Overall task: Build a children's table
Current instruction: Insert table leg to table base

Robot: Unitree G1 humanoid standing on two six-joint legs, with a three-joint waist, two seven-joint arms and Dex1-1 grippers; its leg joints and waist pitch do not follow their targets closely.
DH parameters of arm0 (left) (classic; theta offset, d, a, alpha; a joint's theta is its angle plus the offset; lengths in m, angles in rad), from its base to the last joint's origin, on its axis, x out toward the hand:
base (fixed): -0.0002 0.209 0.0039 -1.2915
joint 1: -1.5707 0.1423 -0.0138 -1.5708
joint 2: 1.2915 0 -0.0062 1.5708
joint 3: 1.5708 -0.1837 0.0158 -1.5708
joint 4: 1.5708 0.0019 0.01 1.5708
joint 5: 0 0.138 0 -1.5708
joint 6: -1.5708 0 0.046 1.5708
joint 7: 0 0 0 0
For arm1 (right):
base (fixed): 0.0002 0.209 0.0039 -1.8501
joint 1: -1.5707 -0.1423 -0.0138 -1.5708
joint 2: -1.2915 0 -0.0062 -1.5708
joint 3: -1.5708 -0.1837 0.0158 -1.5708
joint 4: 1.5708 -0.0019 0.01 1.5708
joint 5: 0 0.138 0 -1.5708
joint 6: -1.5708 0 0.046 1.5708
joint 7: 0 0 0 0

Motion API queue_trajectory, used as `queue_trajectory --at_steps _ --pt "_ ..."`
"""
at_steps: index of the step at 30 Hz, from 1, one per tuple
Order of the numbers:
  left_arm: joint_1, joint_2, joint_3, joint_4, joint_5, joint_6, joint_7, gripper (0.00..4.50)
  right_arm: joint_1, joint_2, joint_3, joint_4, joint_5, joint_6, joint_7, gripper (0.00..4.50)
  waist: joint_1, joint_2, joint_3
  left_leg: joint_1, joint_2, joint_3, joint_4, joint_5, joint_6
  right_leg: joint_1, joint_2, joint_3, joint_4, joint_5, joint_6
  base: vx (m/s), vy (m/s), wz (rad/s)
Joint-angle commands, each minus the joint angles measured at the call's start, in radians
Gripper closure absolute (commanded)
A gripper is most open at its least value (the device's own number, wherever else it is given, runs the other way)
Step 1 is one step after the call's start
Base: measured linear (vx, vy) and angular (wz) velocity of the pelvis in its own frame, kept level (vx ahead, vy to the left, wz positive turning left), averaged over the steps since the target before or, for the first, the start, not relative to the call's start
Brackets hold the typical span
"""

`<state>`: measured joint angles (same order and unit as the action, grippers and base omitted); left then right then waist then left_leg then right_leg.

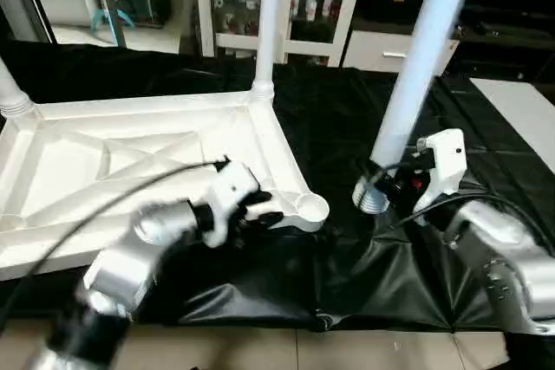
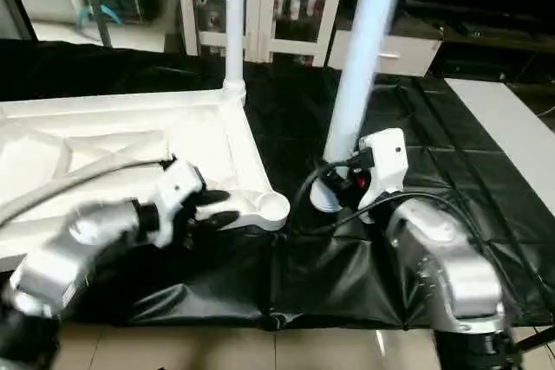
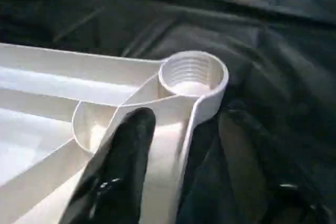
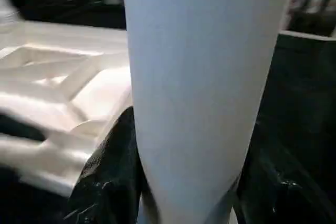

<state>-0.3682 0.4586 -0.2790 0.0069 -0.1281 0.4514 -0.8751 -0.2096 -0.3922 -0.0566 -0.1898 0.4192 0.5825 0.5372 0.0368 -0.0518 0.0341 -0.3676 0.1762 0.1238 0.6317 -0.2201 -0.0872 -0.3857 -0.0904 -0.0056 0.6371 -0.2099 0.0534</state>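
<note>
Left eye view: my two silver arms reach out over a black sheet (image 1: 347,110).
Tabletop (image 1: 130,171): it is white and lies upside down on the black sheet, so I see the crossed ribs under it.
Near corner socket (image 1: 310,207): it is round and open, with thread rings inside, and it has no leg in it.
Far leg (image 1: 266,15): it stands straight up in the far corner of the tabletop.
Left corner leg (image 1: 10,93): I see just its bottom part, standing in the corner at the left edge.
My left tool (image 1: 263,210): it sits at the tabletop's edge, just beside the near corner socket. One black finger (image 3: 123,166) lies on the white rim and the other is down on the outer side, so they are apart with the rim between them.
My right tool (image 2: 342,181): its black fingers (image 4: 113,182) are clamped on both sides of a loose leg (image 1: 421,54).
Loose leg: it stands up, a bit tilted, with its threaded end (image 1: 371,199) low over the black sheet, near the open socket but not touching it.
Behind: a white cabinet (image 1: 277,6) with glass doors.
</note>
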Motion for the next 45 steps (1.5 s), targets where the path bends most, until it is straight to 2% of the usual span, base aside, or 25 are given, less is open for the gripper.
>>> queue_trajectory --at_steps 1,3,6,7,8,12,14,15,20,25,27,32,36,37,38,44,45 --pt "-0.028 0.013 -0.035 0.038 0.015 -0.030 -0.063 1.86 -0.018 -0.020 0.003 0.010 0.014 0.007 0.046 2.64 0.005 0.007 -0.053 0.007 0.017 0.018 -0.087 -0.053 0.035 0.036 -0.017 0.011 -0.060 0.049 -0.226 0.000 0.000 0.00" --pt "-0.074 0.020 -0.054 0.110 0.026 -0.058 -0.087 1.73 -0.040 -0.014 -0.017 0.043 0.030 0.004 0.053 2.64 0.005 0.006 -0.053 0.007 0.017 0.020 -0.087 -0.049 0.044 0.037 -0.020 0.009 -0.060 0.049 -0.251 0.000 0.000 0.00" --pt "-0.122 0.021 -0.077 0.196 0.026 -0.072 -0.152 1.53 -0.082 0.010 -0.059 0.082 0.081 0.026 0.056 2.64 0.005 0.004 -0.052 0.008 0.020 0.023 -0.091 -0.087 0.032 0.037 -0.024 0.009 -0.063 -0.002 -0.264 0.000 0.000 0.00" --pt "-0.123 0.021 -0.077 0.199 0.026 -0.072 -0.155 1.40 -0.083 0.011 -0.060 0.083 0.083 0.027 0.057 2.64 0.006 0.008 -0.052 0.008 0.022 0.022 -0.092 -0.091 0.028 0.039 -0.025 0.008 -0.062 -0.007 -0.266 0.000 0.000 0.00" --pt "-0.130 0.018 -0.081 0.211 0.024 -0.067 -0.167 1.31 -0.091 0.014 -0.065 0.090 0.093 0.032 0.056 2.64 0.005 0.006 -0.052 0.008 0.023 0.024 -0.092 -0.094 0.024 0.038 -0.025 0.008 -0.062 -0.007 -0.267 0.000 0.000 0.00" --pt "-0.169 -0.006 -0.096 0.292 0.057 -0.107 -0.157 1.31 -0.110 0.011 -0.050 0.114 0.085 0.020 0.071 2.64 0.010 0.005 -0.054 0.012 0.029 0.035 -0.091 -0.083 0.022 0.036 -0.025 0.007 -0.062 0.013 -0.272 0.000 0.000 0.00" --pt "-0.195 -0.021 -0.099 0.347 0.072 -0.139 -0.145 1.31 -0.123 0.017 -0.046 0.122 0.084 0.019 0.076 2.64 0.015 0.002 -0.053 0.012 0.030 0.038 -0.092 -0.092 0.016 0.036 -0.026 0.008 -0.064 -0.007 -0.267 0.000 0.000 0.00" --pt "-0.200 -0.022 -0.101 0.356 0.074 -0.144 -0.148 1.58 -0.125 0.018 -0.045 0.125 0.084 0.018 0.077 2.64 0.018 0.002 -0.053 0.012 0.031 0.038 -0.094 -0.093 0.013 0.037 -0.027 0.008 -0.064 -0.009 -0.263 0.000 0.000 0.00" --pt "-0.228 -0.025 -0.120 0.433 0.119 -0.204 -0.151 1.90 -0.134 0.020 -0.040 0.139 0.080 0.008 0.074 2.64 0.027 0.001 -0.055 0.012 0.031 0.039 -0.095 -0.063 0.015 0.038 -0.028 0.008 -0.063 0.025 -0.260 0.000 0.000 0.00" --pt "-0.235 -0.023 -0.136 0.444 0.124 -0.217 -0.187 2.21 -0.137 0.019 -0.036 0.144 0.073 0.004 0.075 2.64 0.029 0.002 -0.055 0.011 0.033 0.038 -0.096 -0.051 0.014 0.040 -0.029 0.007 -0.060 0.044 -0.266 0.000 0.000 0.00" --pt "-0.232 -0.022 -0.140 0.438 0.125 -0.216 -0.201 2.42 -0.137 0.019 -0.036 0.145 0.069 0.002 0.075 2.64 0.028 0.001 -0.054 0.011 0.033 0.039 -0.097 -0.062 0.011 0.039 -0.029 0.007 -0.062 0.031 -0.266 0.000 0.000 0.00" --pt "-0.224 -0.007 -0.158 0.431 0.146 -0.225 -0.228 2.79 -0.138 0.017 -0.030 0.148 0.062 -0.002 0.076 2.64 0.028 0.004 -0.052 0.011 0.035 0.038 -0.101 -0.088 0.002 0.038 -0.030 0.007 -0.065 -0.002 -0.260 0.000 0.000 0.00" --pt "-0.218 0.003 -0.164 0.426 0.162 -0.232 -0.229 3.00 -0.142 0.021 -0.025 0.153 0.057 -0.007 0.074 2.64 0.026 0.003 -0.051 0.011 0.035 0.038 -0.102 -0.104 -0.006 0.036 -0.030 0.008 -0.067 -0.019 -0.256 0.000 0.000 0.00" --pt "-0.218 0.003 -0.164 0.426 0.162 -0.232 -0.229 3.21 -0.142 0.021 -0.025 0.154 0.057 -0.007 0.074 2.64 0.026 0.003 -0.050 0.012 0.036 0.038 -0.103 -0.110 -0.008 0.035 -0.030 0.008 -0.067 -0.025 -0.256 0.000 0.000 0.00" --pt "-0.218 0.003 -0.164 0.428 0.166 -0.232 -0.228 3.21 -0.143 0.024 -0.023 0.155 0.057 -0.005 0.074 2.64 0.024 0.001 -0.050 0.010 0.036 0.038 -0.103 -0.107 -0.007 0.036 -0.030 0.008 -0.068 -0.022 -0.254 0.000 0.000 0.00" --pt "-0.209 0.003 -0.176 0.442 0.195 -0.239 -0.209 3.70 -0.154 0.047 0.006 0.169 0.049 0.005 0.068 2.64 0.022 -0.001 -0.048 0.011 0.037 0.038 -0.106 -0.130 -0.011 0.033 -0.031 0.009 -0.071 -0.061 -0.248 0.000 0.000 0.00" --pt "-0.209 0.003 -0.177 0.443 0.197 -0.239 -0.209 3.77 -0.156 0.049 0.007 0.171 0.048 0.006 0.068 2.64 0.023 0.001 -0.047 0.011 0.037 0.038 -0.108 -0.139 -0.014 0.031 -0.032 0.009 -0.073 -0.077 -0.245 0.000 0.000 0.00"
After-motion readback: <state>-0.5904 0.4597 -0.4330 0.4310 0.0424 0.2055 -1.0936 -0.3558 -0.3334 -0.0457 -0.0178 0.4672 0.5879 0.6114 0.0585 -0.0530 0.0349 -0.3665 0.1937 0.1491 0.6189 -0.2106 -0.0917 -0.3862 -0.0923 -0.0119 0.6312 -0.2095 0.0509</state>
